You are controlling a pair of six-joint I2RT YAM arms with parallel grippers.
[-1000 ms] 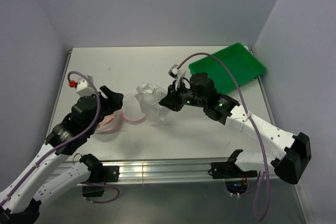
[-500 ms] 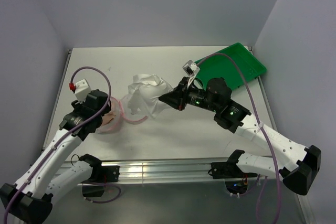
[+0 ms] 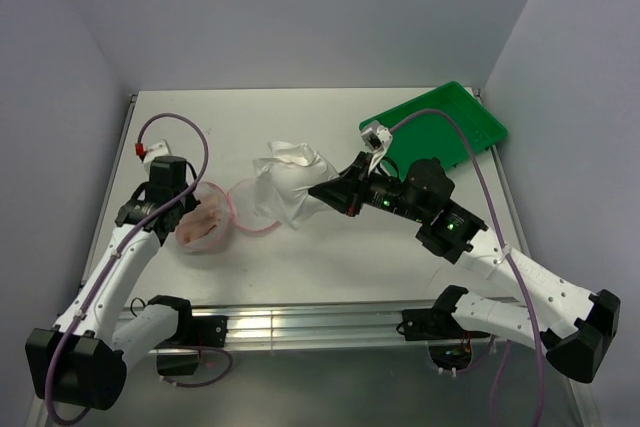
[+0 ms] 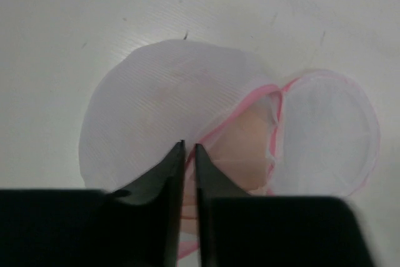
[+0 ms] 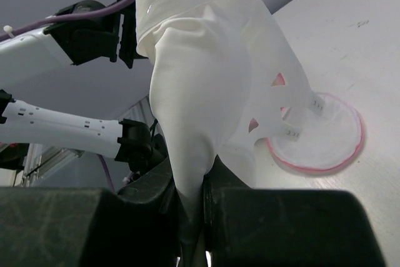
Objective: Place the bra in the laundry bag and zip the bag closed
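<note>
Only one is gripping: right gripper pinches the bra aloft beside the bag; left gripper is closing above the bag.

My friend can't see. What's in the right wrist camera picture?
The right gripper pinches a white bra, holding it up above the table. Behind it, the round pink-rimmed flap of the laundry bag lies flat, with the left arm beyond.
</note>
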